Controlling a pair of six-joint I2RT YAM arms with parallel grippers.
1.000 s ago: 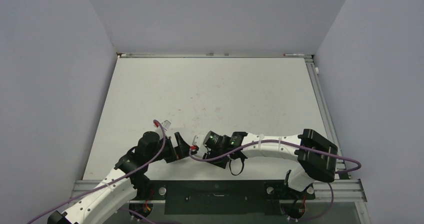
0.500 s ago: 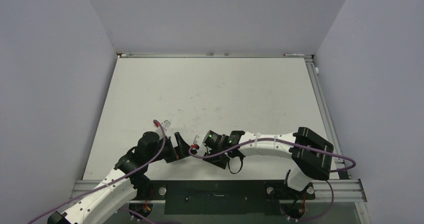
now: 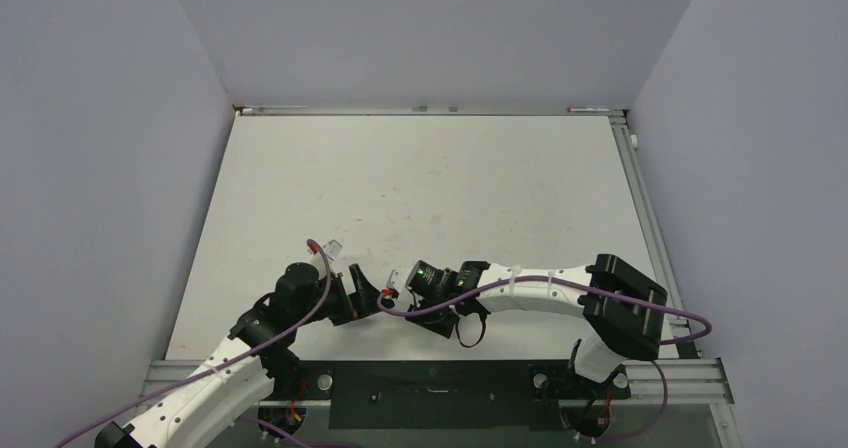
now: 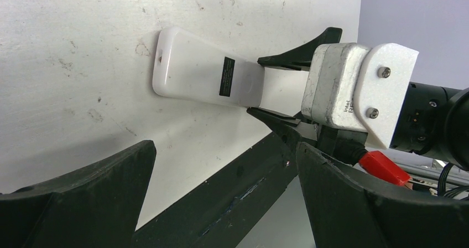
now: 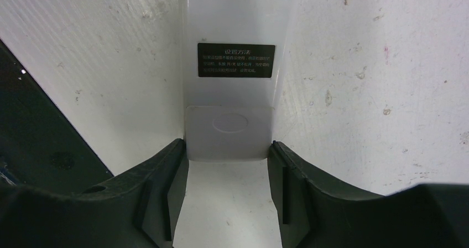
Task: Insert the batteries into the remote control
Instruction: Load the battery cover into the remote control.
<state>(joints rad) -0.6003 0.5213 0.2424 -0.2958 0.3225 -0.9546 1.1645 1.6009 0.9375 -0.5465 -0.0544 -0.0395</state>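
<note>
The right gripper [image 5: 228, 148] is clamped on one end of the remote control [image 4: 207, 76], which lies back-up on the table [image 4: 83, 37] near its near edge. The left gripper [image 4: 224, 165] has its jaws wide apart and empty.

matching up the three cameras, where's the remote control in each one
top external: cannot pick it out; low centre at best.
left wrist: remote control upper centre, plain back up.
right wrist: centre, running up out of frame.
shared landmark: the right gripper clamped on its end; its black label shows in both wrist views.
</note>
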